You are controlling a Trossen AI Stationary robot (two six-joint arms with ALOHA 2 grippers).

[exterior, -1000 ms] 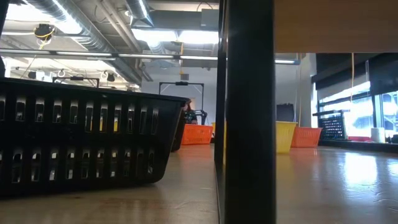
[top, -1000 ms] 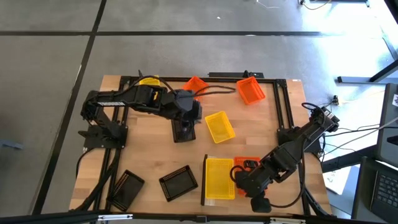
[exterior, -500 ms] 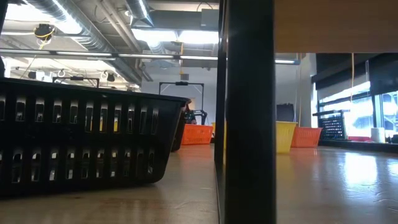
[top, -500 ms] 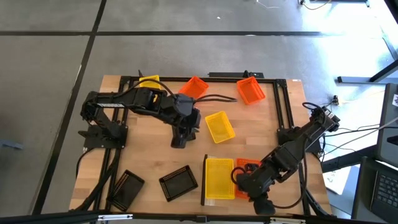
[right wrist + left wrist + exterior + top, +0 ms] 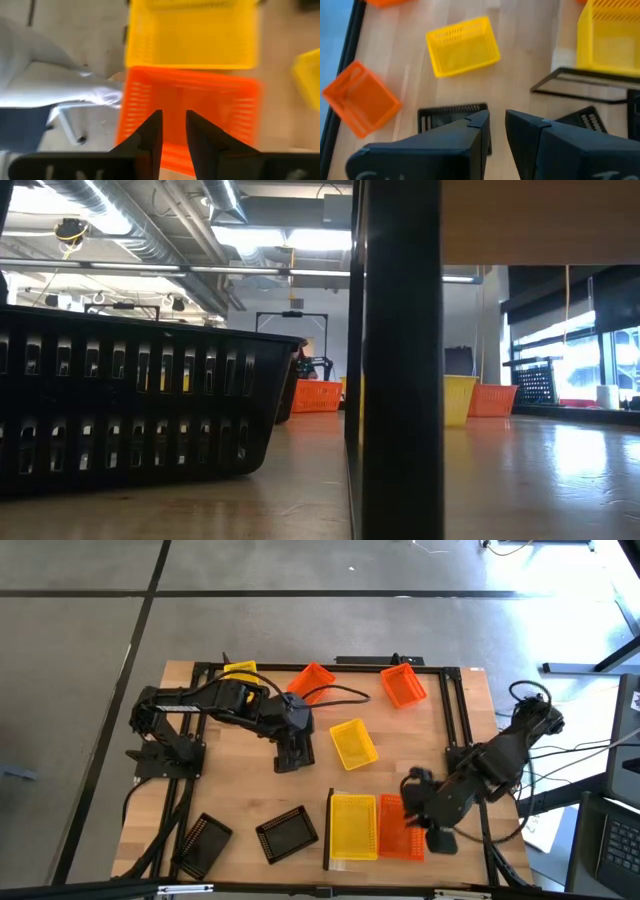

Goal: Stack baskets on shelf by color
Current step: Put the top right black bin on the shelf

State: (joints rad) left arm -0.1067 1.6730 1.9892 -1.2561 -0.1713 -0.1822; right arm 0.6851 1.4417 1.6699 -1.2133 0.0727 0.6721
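Observation:
My left gripper (image 5: 290, 745) hangs over the table's middle, slightly open and empty, above a black basket (image 5: 451, 114) that shows behind its fingertips (image 5: 481, 120). Near the front edge lies the shelf (image 5: 328, 830), a pale board with a dark upright end piece. A yellow basket (image 5: 352, 827) rests on it by its bottom, with an orange basket (image 5: 402, 827) beside it. My right gripper (image 5: 420, 808) hovers above the orange basket's right side (image 5: 190, 105); its fingers stand slightly apart with nothing between them. My left gripper holds nothing, slanting down from the table's left. The fingers touch no basket. The black basket lies well below the fingers, on the table.
A loose yellow basket (image 5: 353, 743) lies right of my left gripper. Two orange baskets (image 5: 313, 678) (image 5: 404, 686) and a yellow one (image 5: 240, 670) stand along the far edge. Two black baskets (image 5: 287, 833) (image 5: 205, 840) lie at the near left. Black rails frame the table.
My right gripper has risen and shifted a little toward the table's far edge, still above the orange basket, which stays on the shelf beside the yellow one. My left gripper has tipped further down and rolled a little.

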